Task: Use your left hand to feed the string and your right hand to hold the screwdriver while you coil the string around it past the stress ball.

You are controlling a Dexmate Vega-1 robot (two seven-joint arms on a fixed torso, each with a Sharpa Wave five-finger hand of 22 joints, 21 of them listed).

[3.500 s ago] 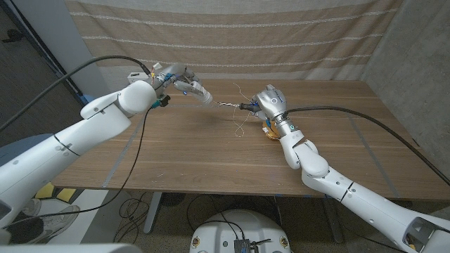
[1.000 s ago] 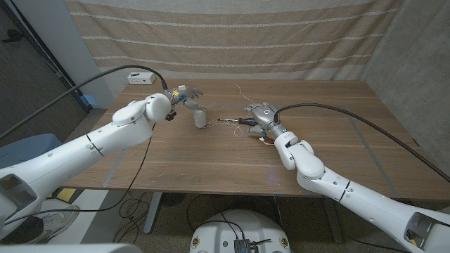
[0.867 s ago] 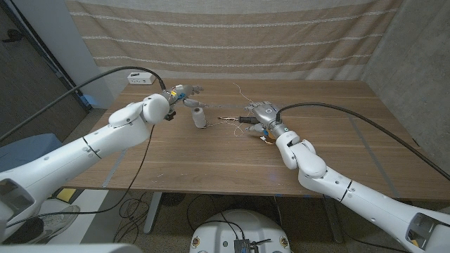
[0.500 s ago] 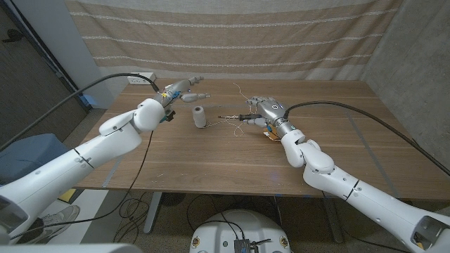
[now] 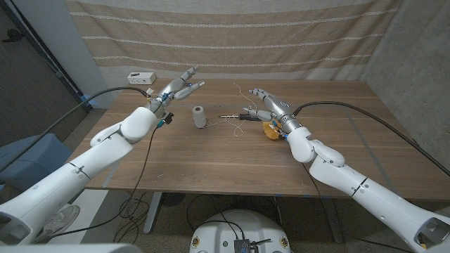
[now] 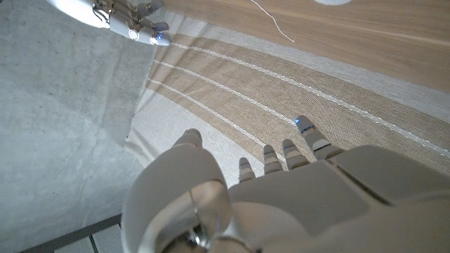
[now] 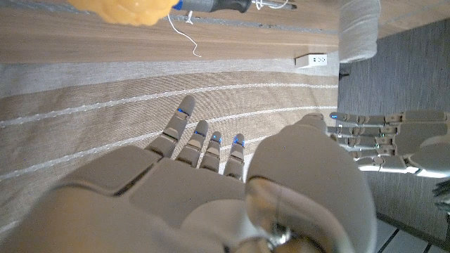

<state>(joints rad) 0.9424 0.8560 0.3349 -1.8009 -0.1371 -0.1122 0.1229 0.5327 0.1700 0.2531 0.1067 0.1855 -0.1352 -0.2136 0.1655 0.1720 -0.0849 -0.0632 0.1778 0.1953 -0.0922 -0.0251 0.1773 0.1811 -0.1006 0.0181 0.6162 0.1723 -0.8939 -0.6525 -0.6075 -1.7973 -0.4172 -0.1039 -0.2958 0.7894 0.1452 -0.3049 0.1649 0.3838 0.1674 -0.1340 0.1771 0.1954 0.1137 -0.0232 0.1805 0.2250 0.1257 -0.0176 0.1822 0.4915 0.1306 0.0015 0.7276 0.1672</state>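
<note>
While both hands hang raised with fingers spread and nothing in them, I judge the coiling either finished or paused. My left hand [image 5: 180, 87] hovers above the worktop [image 5: 211, 158] beyond the string spool [image 5: 200, 117]; my right hand [image 5: 265, 98] hovers just behind the screwdriver [image 5: 239, 117], which lies on the worktop with loose string [image 5: 226, 122] around its shaft, beside the yellow stress ball [image 5: 272, 130]. Next, I would lower the right hand to regrip the handle and pinch the string again.
</note>
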